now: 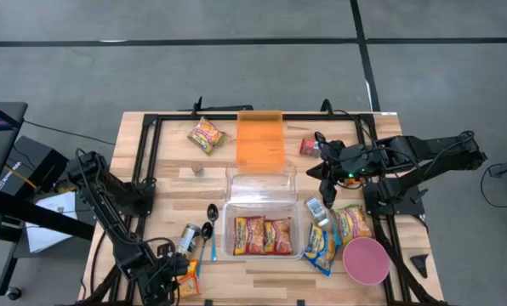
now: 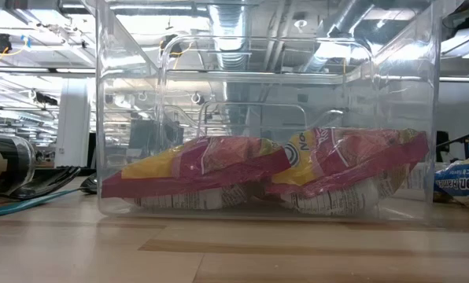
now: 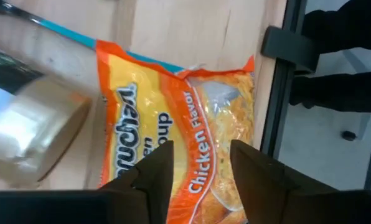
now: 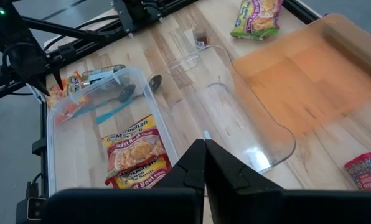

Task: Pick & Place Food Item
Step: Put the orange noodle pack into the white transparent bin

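Left gripper [image 3: 198, 171] spread over a crinkly orange noodle packet [image 3: 173, 118] at the table's near left corner. Right gripper [image 4: 204, 163] pressed together high to the right of the clear plastic bin [image 4: 61, 112]. Two glossy packets [image 1: 262, 235] inside.

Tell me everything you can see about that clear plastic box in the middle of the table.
The clear plastic box is a see-through, rectangular tub with rounded corners and no lid on it, standing upright near the table's front edge. Two red and yellow noodle packets lie flat side by side on its floor. Its far rim meets a clear lid lying behind it. Neither gripper touches it.
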`<state>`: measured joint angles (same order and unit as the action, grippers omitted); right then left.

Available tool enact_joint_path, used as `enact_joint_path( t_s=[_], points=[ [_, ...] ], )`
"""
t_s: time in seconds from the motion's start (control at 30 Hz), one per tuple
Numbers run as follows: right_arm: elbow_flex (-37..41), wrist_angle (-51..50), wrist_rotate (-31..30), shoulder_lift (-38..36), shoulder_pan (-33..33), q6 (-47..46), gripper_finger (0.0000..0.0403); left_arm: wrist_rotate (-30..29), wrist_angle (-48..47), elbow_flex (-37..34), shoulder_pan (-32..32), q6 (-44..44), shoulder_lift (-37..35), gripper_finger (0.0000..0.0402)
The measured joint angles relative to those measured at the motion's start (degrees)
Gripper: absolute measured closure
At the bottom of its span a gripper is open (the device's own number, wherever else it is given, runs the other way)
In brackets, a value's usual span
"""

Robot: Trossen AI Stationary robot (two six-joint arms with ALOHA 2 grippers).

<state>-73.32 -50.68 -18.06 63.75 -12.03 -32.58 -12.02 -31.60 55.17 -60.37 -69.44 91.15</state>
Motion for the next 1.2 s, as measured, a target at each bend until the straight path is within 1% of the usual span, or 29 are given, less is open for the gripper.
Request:
enact_joint_path(
  t_s=[0.17, 0.33, 0.53, 0.73, 1.0, 1.2],
  points=[
    [0.00, 0.00, 0.00, 0.00, 0.00, 0.00, 0.0403, 0.04, 2.23, -2.51, -0.03, -0.44, 0.00, 0.0236],
    [0.00, 0.00, 0.00, 0.00, 0.00, 0.00, 0.0403, 0.03, 3.06, -3.92, -0.01, -1.56, 0.00, 0.0251],
    [-0.02, -0.02, 0.00, 0.00, 0.00, 0.00, 0.0403, 0.05, 10.03, -6.73, -0.01, -1.56, 0.00, 0.0265],
    [-0.02, 0.00, 0.00, 0.00, 0.00, 0.02, 0.0403, 0.05, 8.61, -7.18, -0.01, -1.56, 0.00, 0.0279],
    [-0.02, -0.02, -0.02, 0.00, 0.00, 0.20, 0.0403, 0.03, 6.16, -7.18, -0.01, -1.56, 0.00, 0.0332],
    [-0.02, -0.04, -0.02, 0.00, 0.00, 1.07, 0.0403, 0.06, 6.24, -7.18, 0.01, -1.81, 0.00, 0.0392]
  ],
)
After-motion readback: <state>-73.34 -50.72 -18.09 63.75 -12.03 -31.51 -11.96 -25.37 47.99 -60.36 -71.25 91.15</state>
